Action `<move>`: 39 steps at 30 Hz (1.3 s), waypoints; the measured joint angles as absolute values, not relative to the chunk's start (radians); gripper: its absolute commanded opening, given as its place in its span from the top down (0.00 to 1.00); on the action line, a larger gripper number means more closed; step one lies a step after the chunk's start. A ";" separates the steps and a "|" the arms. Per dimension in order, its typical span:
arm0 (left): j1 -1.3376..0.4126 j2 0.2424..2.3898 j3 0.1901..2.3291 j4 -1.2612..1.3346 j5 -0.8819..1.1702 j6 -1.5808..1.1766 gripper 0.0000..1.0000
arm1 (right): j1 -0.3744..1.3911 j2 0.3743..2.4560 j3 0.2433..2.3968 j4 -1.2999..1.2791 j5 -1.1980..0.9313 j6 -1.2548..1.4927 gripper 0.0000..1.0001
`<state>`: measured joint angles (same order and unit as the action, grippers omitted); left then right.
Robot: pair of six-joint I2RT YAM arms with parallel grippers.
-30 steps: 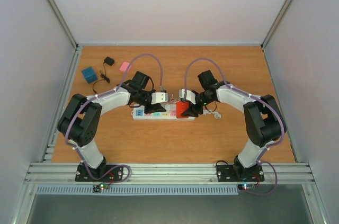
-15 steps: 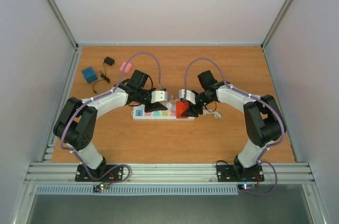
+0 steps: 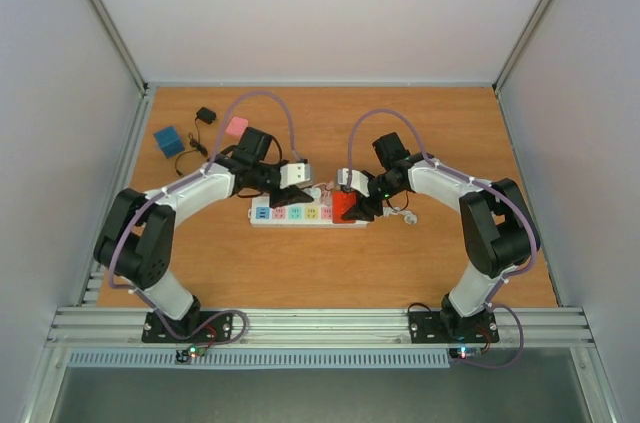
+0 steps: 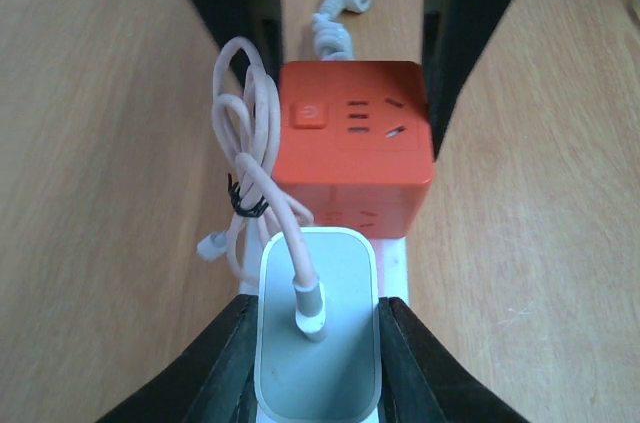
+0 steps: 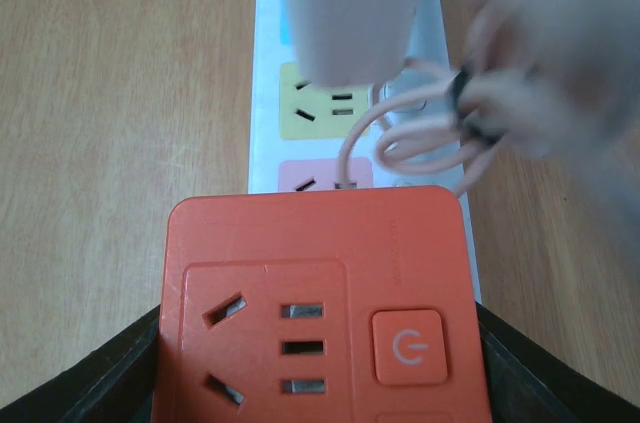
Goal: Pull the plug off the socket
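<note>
1. Blue box (image 3: 167,140): well to the left of the left claw, on the bench (image 3: 420,123). It has no part in the job.
2. Left claw (image 4: 318,313): narrow, pinched from above on the plug's two flat sides.
3. Plug (image 4: 330,363): white, rounded charger block, held between the left claw's fingers above the socket's row of outlets. It looks raised off the strip, but I cannot tell whether its pins are quite clear. Judged light, hard and smooth-shelled, so likely slippery. The flat sides are the place to hold it, and the pull should go straight up without rocking.
4. Pink cable (image 4: 250,173): thin and limp, tied in a loose coil and hanging from the plug between the two claws. It will trail along and might snag on the cube.
5. Socket (image 5: 320,108): long white strip with pastel faces, flat on the bench beneath both claws. Judged light enough to rise with the plug unless pinned.
6. Orange cube (image 5: 300,243): sits on the strip's right end, inside the right claw.
7. Right claw (image 5: 318,311): half-wide, closed on the cube's sides, apparently steadying the strip.
</note>
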<state>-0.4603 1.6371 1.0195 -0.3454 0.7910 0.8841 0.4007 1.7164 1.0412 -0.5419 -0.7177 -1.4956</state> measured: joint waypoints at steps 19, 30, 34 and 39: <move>-0.140 1.625 1.152 -0.464 0.756 0.739 0.80 | 0.403 1.734 1.064 -0.553 -0.716 -1.497 0.63; -0.012 1.843 1.313 -0.546 0.730 0.669 0.79 | 0.403 1.742 1.078 -0.569 -0.707 -1.501 0.63; 0.031 1.919 1.381 -0.595 0.730 0.636 0.78 | 0.403 1.742 1.078 -0.569 -0.707 -1.501 0.63; 0.080 1.999 1.446 -0.646 0.726 0.604 0.77 | 0.403 1.743 1.079 -0.569 -0.707 -1.501 0.63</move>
